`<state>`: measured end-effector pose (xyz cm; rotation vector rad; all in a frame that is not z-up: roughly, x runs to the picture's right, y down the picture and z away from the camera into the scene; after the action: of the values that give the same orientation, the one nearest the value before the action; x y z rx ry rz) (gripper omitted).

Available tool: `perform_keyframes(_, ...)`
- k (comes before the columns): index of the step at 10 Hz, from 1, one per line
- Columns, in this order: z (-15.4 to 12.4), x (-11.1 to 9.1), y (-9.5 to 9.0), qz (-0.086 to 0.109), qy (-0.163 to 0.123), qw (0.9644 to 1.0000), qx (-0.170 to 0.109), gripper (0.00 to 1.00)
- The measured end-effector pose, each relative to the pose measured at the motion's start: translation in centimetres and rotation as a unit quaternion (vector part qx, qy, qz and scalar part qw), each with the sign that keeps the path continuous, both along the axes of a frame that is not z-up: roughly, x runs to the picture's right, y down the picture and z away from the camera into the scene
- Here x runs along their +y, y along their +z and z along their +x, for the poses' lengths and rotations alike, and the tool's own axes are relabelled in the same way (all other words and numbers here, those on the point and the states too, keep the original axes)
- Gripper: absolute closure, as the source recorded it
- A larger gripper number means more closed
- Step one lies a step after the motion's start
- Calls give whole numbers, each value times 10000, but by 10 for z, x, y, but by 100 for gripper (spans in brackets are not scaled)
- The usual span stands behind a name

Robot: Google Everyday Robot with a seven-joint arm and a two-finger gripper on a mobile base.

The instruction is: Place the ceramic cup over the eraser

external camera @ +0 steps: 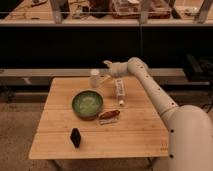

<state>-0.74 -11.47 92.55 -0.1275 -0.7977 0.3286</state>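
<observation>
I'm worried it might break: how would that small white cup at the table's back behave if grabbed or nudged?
The ceramic cup looks stiff and smooth, so probably slippery. Upright and narrow, it might tip if the gripper, just right of it, nudges it; once tipped, it would likely roll.

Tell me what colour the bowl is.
The bowl is green, in the camera view; the gripper is beside the ceramic cup.

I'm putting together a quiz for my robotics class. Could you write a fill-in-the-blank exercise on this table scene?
1. The open gripper is close beside the upright ceramic cup, whose colour is ___.
2. The eraser, near the front edge of the table, is coloured ___.
3. Between cup and eraser stands a bowl coloured ___.
Missing words: white; black; green.
</observation>
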Motion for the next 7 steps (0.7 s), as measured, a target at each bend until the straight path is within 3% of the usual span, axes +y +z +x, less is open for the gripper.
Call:
perform_keyframes(3, -17, 1, 25, 14, -22, 10000, 88, 20)
perform_keyframes(7, -34, 5, 41, -70, -46, 9999, 61, 20)
